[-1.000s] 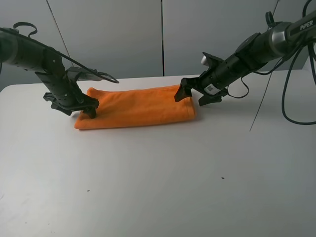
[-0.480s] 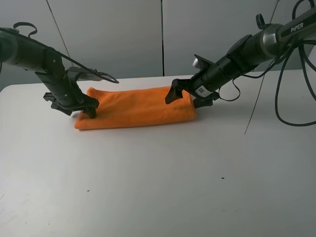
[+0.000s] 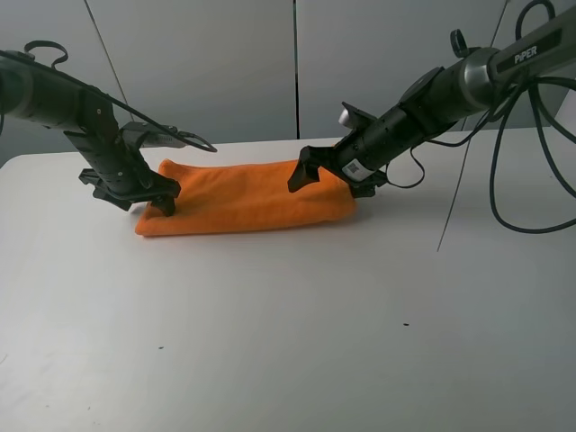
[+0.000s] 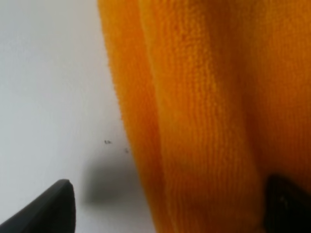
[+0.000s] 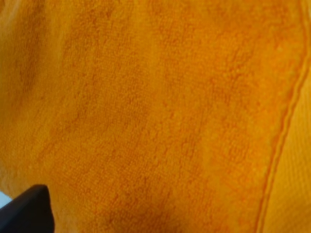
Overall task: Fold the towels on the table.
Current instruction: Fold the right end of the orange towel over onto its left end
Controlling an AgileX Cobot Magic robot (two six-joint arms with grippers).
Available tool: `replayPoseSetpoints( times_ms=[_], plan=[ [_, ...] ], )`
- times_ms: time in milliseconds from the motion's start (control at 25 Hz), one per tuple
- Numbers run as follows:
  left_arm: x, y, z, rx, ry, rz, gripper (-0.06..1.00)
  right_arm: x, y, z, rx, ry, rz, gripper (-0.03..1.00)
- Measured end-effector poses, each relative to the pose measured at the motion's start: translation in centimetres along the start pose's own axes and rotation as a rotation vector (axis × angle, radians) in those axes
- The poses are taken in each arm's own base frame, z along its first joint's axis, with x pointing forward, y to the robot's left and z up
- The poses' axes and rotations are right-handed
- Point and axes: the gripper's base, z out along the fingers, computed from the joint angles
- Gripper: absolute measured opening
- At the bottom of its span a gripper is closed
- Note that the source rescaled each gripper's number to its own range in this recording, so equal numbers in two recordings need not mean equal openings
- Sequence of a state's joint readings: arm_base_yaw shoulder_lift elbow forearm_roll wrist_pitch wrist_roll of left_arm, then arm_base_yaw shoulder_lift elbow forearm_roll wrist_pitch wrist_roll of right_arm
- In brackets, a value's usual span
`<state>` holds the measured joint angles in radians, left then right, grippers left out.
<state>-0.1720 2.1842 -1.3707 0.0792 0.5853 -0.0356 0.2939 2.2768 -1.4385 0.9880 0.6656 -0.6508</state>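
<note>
The white table (image 3: 288, 342) bears the orange towel (image 3: 243, 200); wide-open left gripper (image 3: 146, 196) at its nine o'clock end, right gripper (image 3: 328, 180) likewise at three, probably readying another fold.

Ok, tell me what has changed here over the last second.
The right gripper moved left over the towel, from its right end toward the middle. Its jaws stayed open and took hold of nothing. The left gripper stayed at the towel's left end, jaws open. The towel lies as before, folded into a long strip on the table.
</note>
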Motion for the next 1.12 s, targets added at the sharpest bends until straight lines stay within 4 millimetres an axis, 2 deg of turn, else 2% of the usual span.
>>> replayPoseSetpoints(
  times_ms=[80, 160, 240, 280, 360, 400, 680, 1120],
  plan=[
    [0.0, 0.0, 0.0, 0.0, 0.0, 0.0, 0.99, -0.1, 0.0, 0.0, 0.004, -0.006, 0.022, 0.98],
    [0.0, 0.0, 0.0, 0.0, 0.0, 0.0, 0.99, -0.1, -0.1, 0.0, 0.011, -0.015, 0.038, 0.89],
    [0.0, 0.0, 0.0, 0.0, 0.0, 0.0, 0.99, -0.1, -0.2, 0.1, 0.015, -0.019, 0.045, 0.69],
    [0.0, 0.0, 0.0, 0.0, 0.0, 0.0, 0.99, -0.2, -0.2, 0.1, 0.016, -0.02, 0.045, 0.54],
    [0.0, 0.0, 0.0, 0.0, 0.0, 0.0, 0.99, -0.2, -0.2, 0.1, 0.014, -0.019, 0.048, 0.16],
    [0.0, 0.0, 0.0, 0.0, 0.0, 0.0, 0.99, -0.1, 0.0, 0.1, 0.004, -0.018, 0.059, 0.08],
    [0.0, 0.0, 0.0, 0.0, 0.002, 0.002, 0.99, -0.2, 0.3, -0.2, -0.014, -0.013, 0.066, 0.08],
    [0.1, 0.0, 0.0, -0.003, 0.015, 0.003, 0.99, -1.0, 2.9, -1.8, -0.171, 0.016, 0.124, 0.08]
  ],
)
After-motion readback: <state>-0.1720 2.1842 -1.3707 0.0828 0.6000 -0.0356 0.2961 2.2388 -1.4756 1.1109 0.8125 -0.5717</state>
